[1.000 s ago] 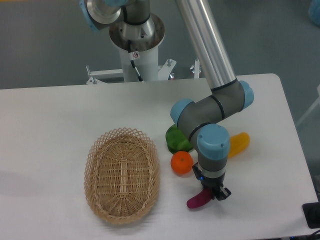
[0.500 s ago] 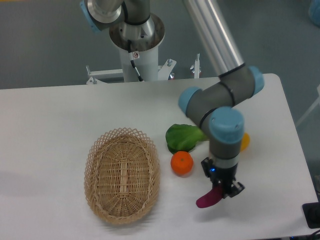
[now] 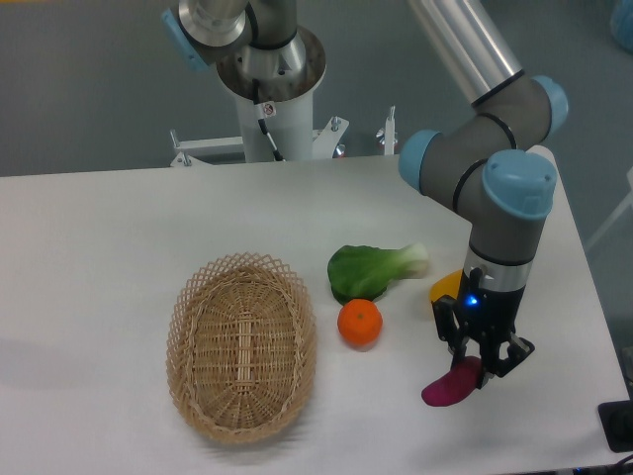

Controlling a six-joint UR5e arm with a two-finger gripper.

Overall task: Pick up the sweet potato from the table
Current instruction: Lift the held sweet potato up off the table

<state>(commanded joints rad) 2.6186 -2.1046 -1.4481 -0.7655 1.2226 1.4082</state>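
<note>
Sweet potato: we see the sweet potato (image 3: 450, 386), a magenta-purple oblong, tilted with its upper right end between the fingers and its lower left end hanging free toward the front right of the desk.
Contact with desk: we cannot tell whether its lower end touches the desk (image 3: 99, 257) or sits just above it.
Hand: our hand (image 3: 482, 363) points down and its 2 fingers are closed around the upper end of the sweet potato, so the grip looks narrow.
Wrist: a small blue light shows on the wrist just above the hand, under a grey link with a blue cap.
Arm: the arm (image 3: 485, 188) runs from the top of the view down to the right side of the desk.
Yellow-orange item: we see only a part of the yellow-orange item (image 3: 444, 287), just left of the wrist and partly hidden behind it.
Orange: the orange (image 3: 360, 323) sits to the left of the hand, apart from the sweet potato.
Green vegetable: the green vegetable (image 3: 371, 269), leafy with a pale stem end, lies just behind the orange.
Basket: the wicker basket (image 3: 242, 346) stands left of the orange, near it, and we see nothing inside.
Base: the robot base (image 3: 269, 89) stands behind the desk's far edge.
</note>
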